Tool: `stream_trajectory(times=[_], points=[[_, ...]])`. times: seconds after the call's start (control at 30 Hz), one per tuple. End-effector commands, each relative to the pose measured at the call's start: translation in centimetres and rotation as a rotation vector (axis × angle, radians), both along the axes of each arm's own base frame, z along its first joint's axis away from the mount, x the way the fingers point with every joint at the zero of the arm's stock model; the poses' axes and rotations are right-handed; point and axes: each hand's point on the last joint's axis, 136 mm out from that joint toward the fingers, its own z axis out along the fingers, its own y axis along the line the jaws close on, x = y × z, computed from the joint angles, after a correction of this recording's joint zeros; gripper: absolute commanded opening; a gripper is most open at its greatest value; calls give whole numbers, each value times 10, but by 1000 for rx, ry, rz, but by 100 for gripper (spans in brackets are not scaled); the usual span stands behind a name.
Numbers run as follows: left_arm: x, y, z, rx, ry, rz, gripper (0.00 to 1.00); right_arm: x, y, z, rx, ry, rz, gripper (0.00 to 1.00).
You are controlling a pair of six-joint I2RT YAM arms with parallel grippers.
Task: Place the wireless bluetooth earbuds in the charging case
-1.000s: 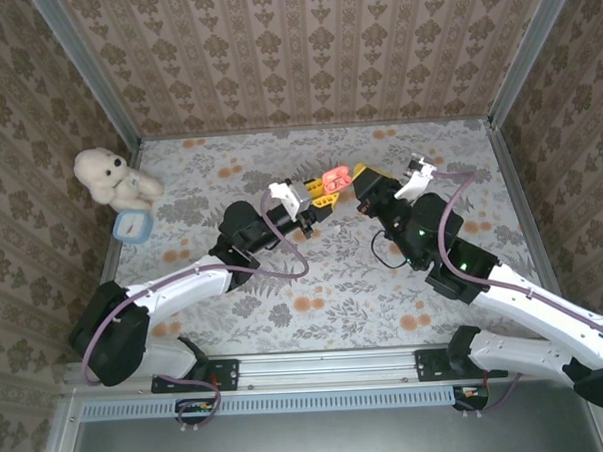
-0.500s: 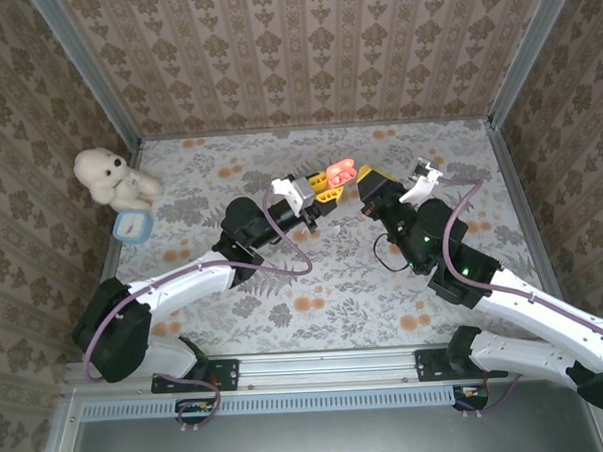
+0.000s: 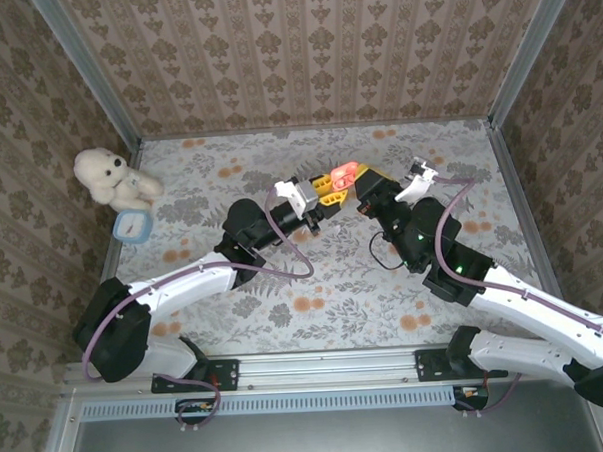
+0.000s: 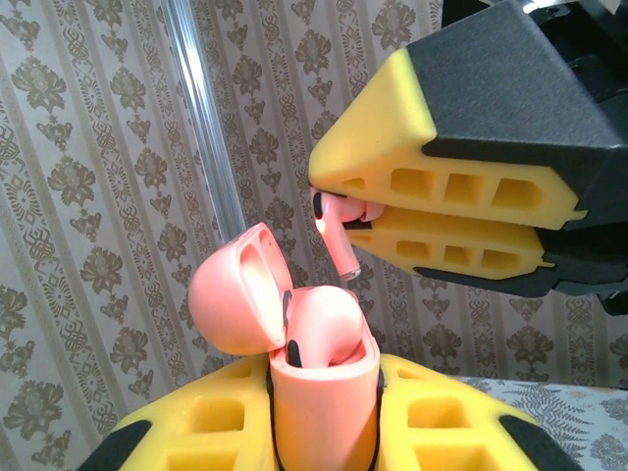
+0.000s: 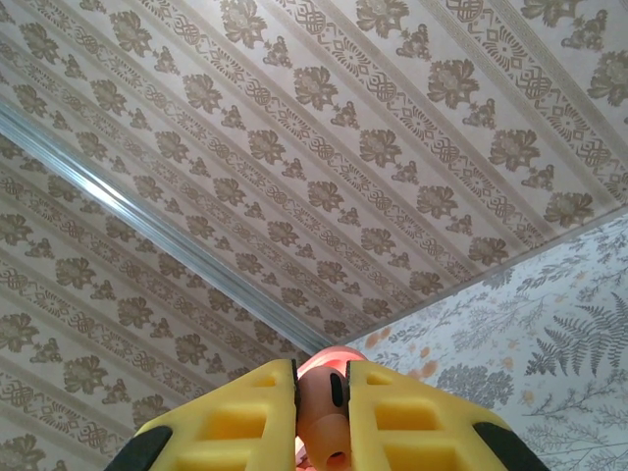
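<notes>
**Ana:** Where's the case?

**Ben:** The left gripper [image 4: 324,437] is clamped on it. It's a rounded, glossy coral-pink plastic charging case [image 4: 324,392], held upright with a yellow ribbed pad pressed to each side. From above it's off the floral-patterned table [image 3: 335,305], toward 12 o'clock of the table's middle.

**Ana:** And its lid?

**Ben:** The domed pink lid [image 4: 235,299] is hinged open and leans toward 10 o'clock.

**Ana:** What about the other arm?

**Ben:** The right gripper [image 4: 339,204] has its jaws closed on a tiny glossy coral-pink earbud [image 4: 339,245]. The head is pinched between the yellow pads. The stem hangs toward 5 o'clock.

**Ana:** Is the earbud in the case?

**Ben:** No. It's at 12 o'clock of the case's mouth, just above it. I can't tell whether the stem tip touches.

**Ana:** Is anything already inside?

**Ben:** A rounded pink shape fills the mouth. It's a second bud.

**Ana:** Anything else on the table?

**Ben:** A fluffy white plush toy [image 3: 104,175] sits at 10 o'clock. A small blue-rimmed round object [image 3: 131,225] is just beside it.
</notes>
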Motion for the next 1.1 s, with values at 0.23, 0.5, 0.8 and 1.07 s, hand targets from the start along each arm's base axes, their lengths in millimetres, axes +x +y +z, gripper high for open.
stream_trajectory(times=[0.23,0.5,0.8,1.07], points=[[-18,5,37,-74,-90,-28,0,7,-10,3,36,0,-54,15],[-18,9,39,-79,-100,-14,0,10,-14,-5,32,17,-71,14],[-20,12,42,-82,-109,-6,0,12,-14,-14,12,38,-72,12],[-19,12,42,-82,-110,0,0,14,9,-14,-75,42,17,11]])
